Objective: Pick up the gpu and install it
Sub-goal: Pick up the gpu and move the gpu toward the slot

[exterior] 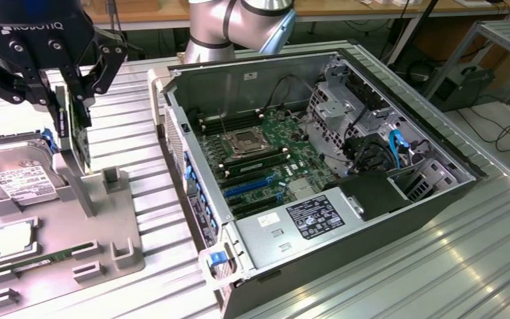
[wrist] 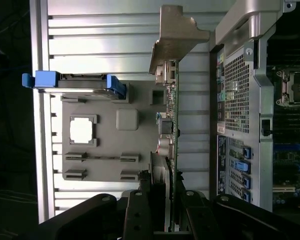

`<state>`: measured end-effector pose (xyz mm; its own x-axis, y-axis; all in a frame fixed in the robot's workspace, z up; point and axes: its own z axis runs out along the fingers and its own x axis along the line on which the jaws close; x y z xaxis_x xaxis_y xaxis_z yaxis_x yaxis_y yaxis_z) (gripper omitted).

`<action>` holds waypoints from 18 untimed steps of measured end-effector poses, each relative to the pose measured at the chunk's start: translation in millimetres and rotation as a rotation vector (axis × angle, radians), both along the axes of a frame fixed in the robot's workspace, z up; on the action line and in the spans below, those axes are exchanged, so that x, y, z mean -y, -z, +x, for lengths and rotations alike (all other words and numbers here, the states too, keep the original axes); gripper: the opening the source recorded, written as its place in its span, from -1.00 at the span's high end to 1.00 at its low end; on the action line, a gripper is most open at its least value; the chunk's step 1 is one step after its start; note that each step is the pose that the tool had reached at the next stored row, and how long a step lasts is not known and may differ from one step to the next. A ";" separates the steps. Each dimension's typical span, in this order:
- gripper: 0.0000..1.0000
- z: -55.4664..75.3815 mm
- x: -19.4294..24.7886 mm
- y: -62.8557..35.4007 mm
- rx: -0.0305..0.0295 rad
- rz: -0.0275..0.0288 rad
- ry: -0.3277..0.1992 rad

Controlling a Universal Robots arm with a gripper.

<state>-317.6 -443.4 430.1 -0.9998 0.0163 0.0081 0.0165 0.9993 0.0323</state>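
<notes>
Pick-up looks in hand: the pincer, clamped narrowly on the upright gpu, holds it over the grey parts tray, not yet in the open computer case.

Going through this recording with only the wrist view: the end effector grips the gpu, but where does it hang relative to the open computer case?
Observer: In the exterior view the end effector holds the gpu on edge above the grey tray, to the exterior view's left of the computer case, not over it.
Operator: Are the expansion slots free?
Observer: The blue slots on the motherboard look empty.
Operator: What else sits in the tray?
Observer: A narrow green memory stick lies in one of its holders.
</notes>
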 end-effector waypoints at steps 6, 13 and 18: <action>0.45 0.0 0.0 -4.8 0.0000 0.0000 0.000; 0.45 0.0 0.0 -13.3 0.0000 0.0000 0.000; 0.45 0.0 0.0 -15.0 0.0000 0.0000 0.000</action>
